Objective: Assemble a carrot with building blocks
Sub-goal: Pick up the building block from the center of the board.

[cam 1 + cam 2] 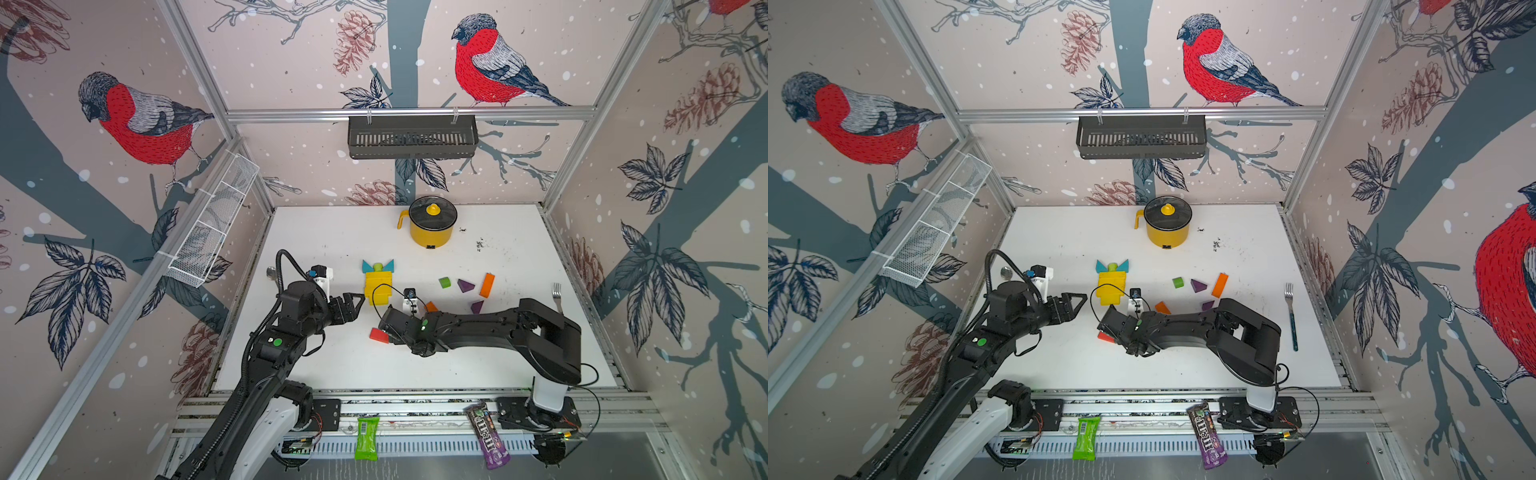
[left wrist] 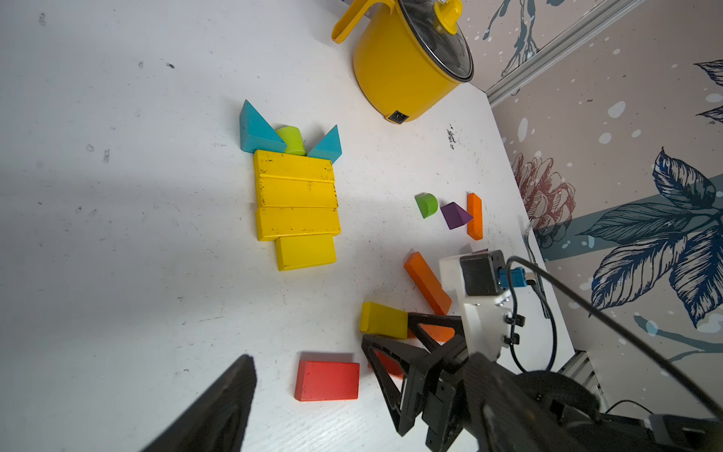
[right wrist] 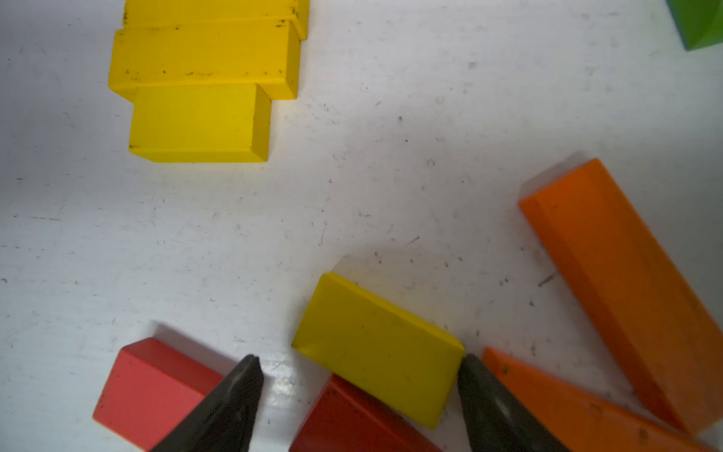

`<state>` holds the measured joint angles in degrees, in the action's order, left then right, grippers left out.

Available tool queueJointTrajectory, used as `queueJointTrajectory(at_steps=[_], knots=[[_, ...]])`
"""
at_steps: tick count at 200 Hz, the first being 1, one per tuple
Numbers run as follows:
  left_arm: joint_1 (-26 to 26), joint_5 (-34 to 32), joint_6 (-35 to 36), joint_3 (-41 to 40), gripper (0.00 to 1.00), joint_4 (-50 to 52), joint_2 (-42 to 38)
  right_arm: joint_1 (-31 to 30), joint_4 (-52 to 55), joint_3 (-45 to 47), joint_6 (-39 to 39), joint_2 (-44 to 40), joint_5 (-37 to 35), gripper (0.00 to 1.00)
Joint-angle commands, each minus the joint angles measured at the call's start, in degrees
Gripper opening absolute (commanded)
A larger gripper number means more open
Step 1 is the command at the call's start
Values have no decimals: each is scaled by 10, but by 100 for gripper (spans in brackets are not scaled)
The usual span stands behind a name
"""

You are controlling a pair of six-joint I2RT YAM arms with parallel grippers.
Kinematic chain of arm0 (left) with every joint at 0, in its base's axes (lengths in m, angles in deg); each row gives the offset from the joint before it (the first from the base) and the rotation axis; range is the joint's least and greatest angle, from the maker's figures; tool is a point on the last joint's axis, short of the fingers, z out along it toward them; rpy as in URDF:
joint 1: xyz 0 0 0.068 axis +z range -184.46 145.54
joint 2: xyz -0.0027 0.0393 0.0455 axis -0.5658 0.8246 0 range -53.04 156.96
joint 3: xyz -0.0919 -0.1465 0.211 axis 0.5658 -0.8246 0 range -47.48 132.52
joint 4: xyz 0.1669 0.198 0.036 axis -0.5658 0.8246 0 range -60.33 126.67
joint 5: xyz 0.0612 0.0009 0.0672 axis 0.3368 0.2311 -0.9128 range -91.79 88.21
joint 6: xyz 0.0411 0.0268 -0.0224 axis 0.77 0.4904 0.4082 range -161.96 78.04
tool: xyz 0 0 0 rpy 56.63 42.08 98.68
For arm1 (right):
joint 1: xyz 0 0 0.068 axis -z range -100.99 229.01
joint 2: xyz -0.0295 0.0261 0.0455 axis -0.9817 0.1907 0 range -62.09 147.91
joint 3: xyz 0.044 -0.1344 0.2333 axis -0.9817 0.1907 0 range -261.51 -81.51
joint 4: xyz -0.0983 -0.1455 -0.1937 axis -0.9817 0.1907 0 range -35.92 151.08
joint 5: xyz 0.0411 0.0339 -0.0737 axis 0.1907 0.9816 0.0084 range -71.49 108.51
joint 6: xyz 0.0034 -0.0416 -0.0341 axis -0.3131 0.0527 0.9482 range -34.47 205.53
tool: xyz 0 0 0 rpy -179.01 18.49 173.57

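M&M's packet (image 1: 486, 434) and green barcoded wrapper (image 1: 367, 438) on front rail (image 1: 415, 409), blocks (image 1: 378, 286) beyond.

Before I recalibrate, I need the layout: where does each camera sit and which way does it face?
Top views: stereo pair high over the near edge, looking down at the table; left arm and right arm show.
Left wrist: on the left arm, facing across the yellow stack toward the pot; a left finger and the right fingers show.
Right wrist: low over the table, facing the loose yellow block between the right fingers.
Shared: both wrist views show that block and the stack.
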<state>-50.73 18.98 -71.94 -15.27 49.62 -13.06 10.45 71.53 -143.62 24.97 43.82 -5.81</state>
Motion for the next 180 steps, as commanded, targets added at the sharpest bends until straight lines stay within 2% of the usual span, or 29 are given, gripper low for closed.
queueJointTrajectory(at_steps=[1, 54, 146, 180], knots=[[0, -6, 5, 0, 84, -8, -1, 2, -6, -11, 18, 9, -2, 80], [-1, -6, 6, 1, 85, -7, 0, 12, -2, -27, 30, 29, -9, 86], [0, -11, 5, 1, 84, -5, 1, 15, -36, -52, 79, 54, -6, 82], [0, -12, 6, 1, 85, -5, 2, 14, 36, -81, 64, 68, -55, 85]])
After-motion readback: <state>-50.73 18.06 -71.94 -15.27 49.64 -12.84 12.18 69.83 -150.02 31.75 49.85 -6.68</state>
